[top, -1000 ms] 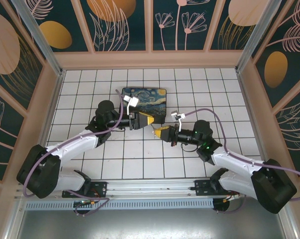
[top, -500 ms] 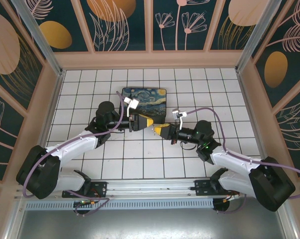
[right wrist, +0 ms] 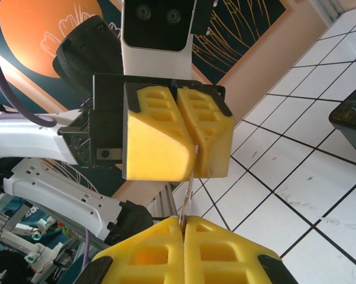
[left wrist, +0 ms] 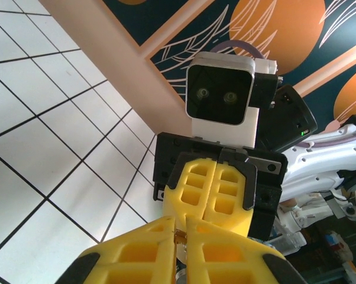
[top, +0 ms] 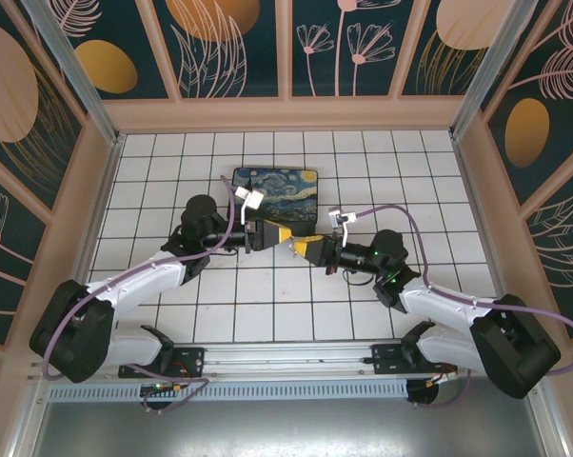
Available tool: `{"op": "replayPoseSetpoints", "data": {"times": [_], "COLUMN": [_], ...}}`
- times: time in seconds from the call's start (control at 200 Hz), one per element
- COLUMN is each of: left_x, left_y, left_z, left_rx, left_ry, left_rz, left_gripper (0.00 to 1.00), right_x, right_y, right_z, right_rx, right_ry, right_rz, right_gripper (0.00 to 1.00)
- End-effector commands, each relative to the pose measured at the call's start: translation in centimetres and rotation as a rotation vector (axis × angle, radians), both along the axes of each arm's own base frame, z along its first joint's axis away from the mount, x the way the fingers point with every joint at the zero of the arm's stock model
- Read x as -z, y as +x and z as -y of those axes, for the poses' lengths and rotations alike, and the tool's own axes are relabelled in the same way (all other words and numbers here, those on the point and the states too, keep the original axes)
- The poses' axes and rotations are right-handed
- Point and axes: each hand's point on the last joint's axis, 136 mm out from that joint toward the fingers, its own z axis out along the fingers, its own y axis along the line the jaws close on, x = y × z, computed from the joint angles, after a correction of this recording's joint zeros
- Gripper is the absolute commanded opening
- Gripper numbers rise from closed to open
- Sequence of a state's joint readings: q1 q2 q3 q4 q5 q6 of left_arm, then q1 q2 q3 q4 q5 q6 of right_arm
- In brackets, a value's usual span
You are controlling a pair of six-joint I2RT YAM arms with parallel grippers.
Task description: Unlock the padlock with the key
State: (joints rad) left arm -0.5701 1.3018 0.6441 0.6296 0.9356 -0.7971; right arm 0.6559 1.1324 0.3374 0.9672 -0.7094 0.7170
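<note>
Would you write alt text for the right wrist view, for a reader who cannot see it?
A thin silvery strip, apparently the key, runs between two shut yellow-fingered grippers: the right gripper at the bottom edge and the left gripper facing the camera above it. White tiled floor lies to the right.

The bench (top: pixel 153 162) is a flat top of white square tiles with dark grout lines, the grid running straight from 6 to 12 o'clock. A black box (top: pixel 277 190) with a swirly blue-and-yellow painted lid lies flat on the tiles, just toward 12 o'clock from the centre, its long sides parallel to the far edge. In the right wrist view one dark corner of it rests on the tiles at 3 o'clock. A metal rail (top: pixel 286 357) runs along the 6 o'clock edge.
</note>
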Motion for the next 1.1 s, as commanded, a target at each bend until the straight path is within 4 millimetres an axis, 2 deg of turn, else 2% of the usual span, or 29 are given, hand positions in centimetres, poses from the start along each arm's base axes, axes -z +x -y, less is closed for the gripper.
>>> {"op": "replayPoseSetpoints", "data": {"times": [0.0, 0.105, 0.22, 0.33, 0.721, 0.826, 0.886, 0.946, 0.991, 1.091], "left_x": [-1.5, -1.7, -1.4, -1.6, -2.0, -1.7, -1.3, -1.2, -1.2, -1.4], "left_y": [-0.6, -0.7, -0.7, -0.9, -0.9, -0.6, -0.4, -0.3, -0.2, -0.1], "left_z": [-0.1, -0.1, -0.2, -0.2, -0.3, -0.5, -0.6, -0.6, -0.6, -0.6], "left_rx": [0.017, 0.022, 0.022, 0.026, 0.019, -0.01, -0.024, -0.035, -0.038, -0.04], "left_ry": [-0.039, -0.062, -0.061, -0.07, -0.091, -0.077, -0.054, -0.042, -0.038, -0.04], "left_rz": [0.05, 0.045, 0.036, 0.041, 0.038, 0.036, 0.041, 0.051, 0.055, 0.063], "left_gripper": [0.12, 0.13, 0.2, 0.21, 0.0, 0.0, 0.0, 0.0, 0.0, 0.0], "right_x": [-1.2, -1.1, -1.2, -1.2, -1.1, -0.7, -0.5, 0.0, 0.5, 1.2], "right_y": [-0.2, -0.3, -0.4, -0.4, -0.2, -0.4, -0.8, -0.9, -0.9, -0.2], "right_z": [0.2, 0.1, 0.0, -0.2, -0.6, -0.4, -0.1, 0.3, 0.7, 2.2], "right_rx": [-0.008, -0.02, -0.032, -0.041, -0.049, -0.042, -0.048, -0.034, -0.024, 0.047], "right_ry": [0.039, 0.047, 0.057, 0.059, 0.059, 0.046, 0.028, -0.007, -0.039, -0.096], "right_rz": [0.043, 0.036, 0.034, 0.032, 0.022, 0.021, 0.033, 0.039, 0.044, 0.04], "right_gripper": [0.0, 0.0, 0.0, 0.0, 0.0, 0.15, 0.29, 0.38, 0.43, 0.47]}}
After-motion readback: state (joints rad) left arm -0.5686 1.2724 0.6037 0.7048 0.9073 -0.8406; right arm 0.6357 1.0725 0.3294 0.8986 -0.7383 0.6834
